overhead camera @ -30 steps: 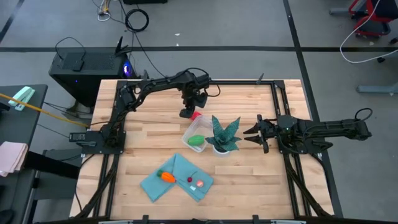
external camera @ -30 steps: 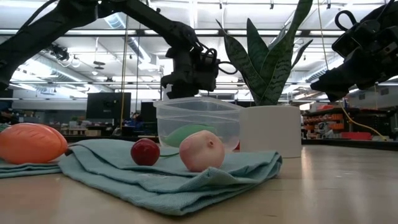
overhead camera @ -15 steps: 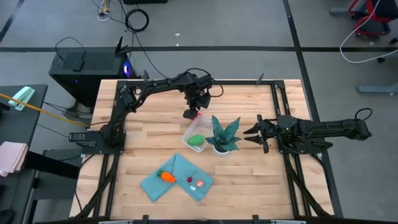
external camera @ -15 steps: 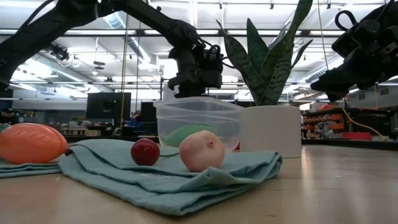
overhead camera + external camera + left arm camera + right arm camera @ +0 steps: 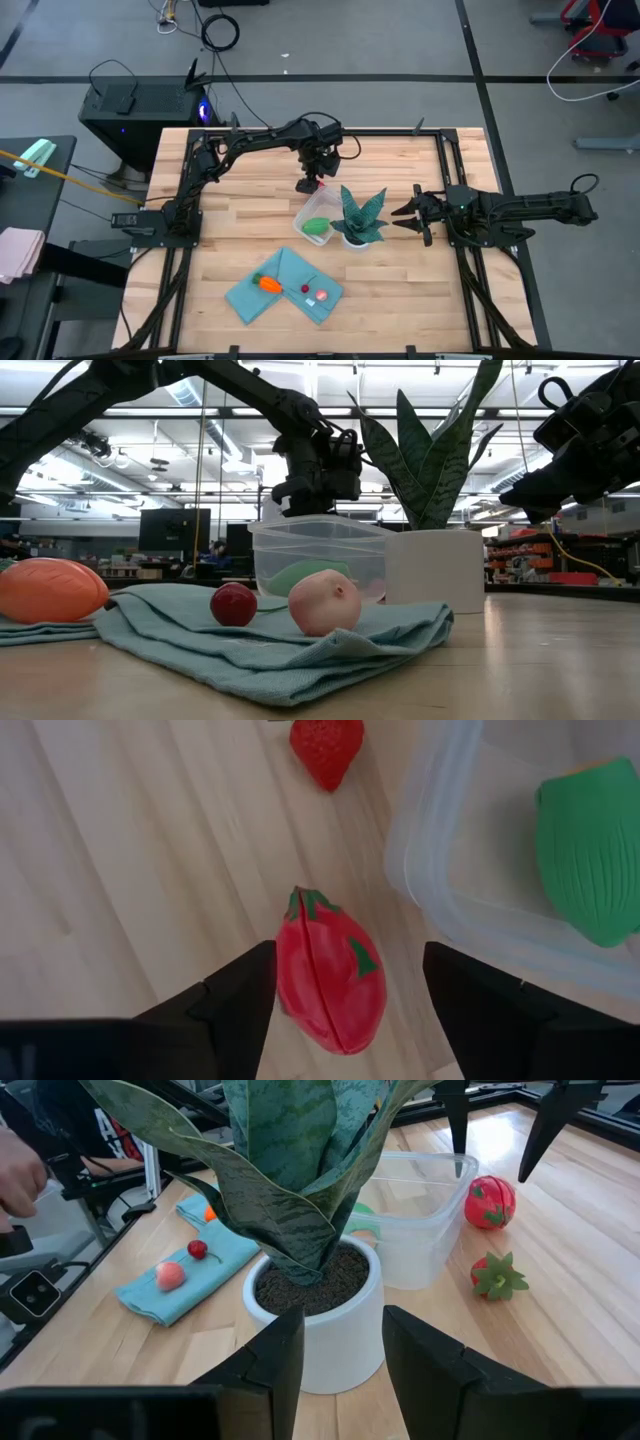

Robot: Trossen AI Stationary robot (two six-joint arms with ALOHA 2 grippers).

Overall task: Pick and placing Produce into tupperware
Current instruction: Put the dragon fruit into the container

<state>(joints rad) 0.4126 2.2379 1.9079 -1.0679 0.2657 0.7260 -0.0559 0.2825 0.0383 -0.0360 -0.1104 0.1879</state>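
Observation:
My left gripper [image 5: 348,960] is open and hovers over a red round toy with green leaves [image 5: 330,985], one finger on each side, not touching it. That red toy [image 5: 316,186] lies on the wood just beyond the clear tupperware [image 5: 314,221], which holds the green oval [image 5: 317,227]. A small strawberry [image 5: 327,745] lies on the wood nearby. On the teal cloth [image 5: 285,285] lie the orange carrot piece [image 5: 268,284], a small red piece [image 5: 303,290] and a pink piece [image 5: 322,296]. My right gripper [image 5: 400,217] waits open, right of the potted plant [image 5: 358,220].
The spiky plant in its white pot [image 5: 315,1295] stands right against the tupperware's right side, between it and my right gripper [image 5: 335,1330]. Bare wood shows along the table's near and left parts. Metal rails run along the table's edges. A person's hand [image 5: 18,1175] shows beyond the table.
My left gripper has shifted a little toward the table's right and now stands over the red round toy. Nothing on the table has moved.

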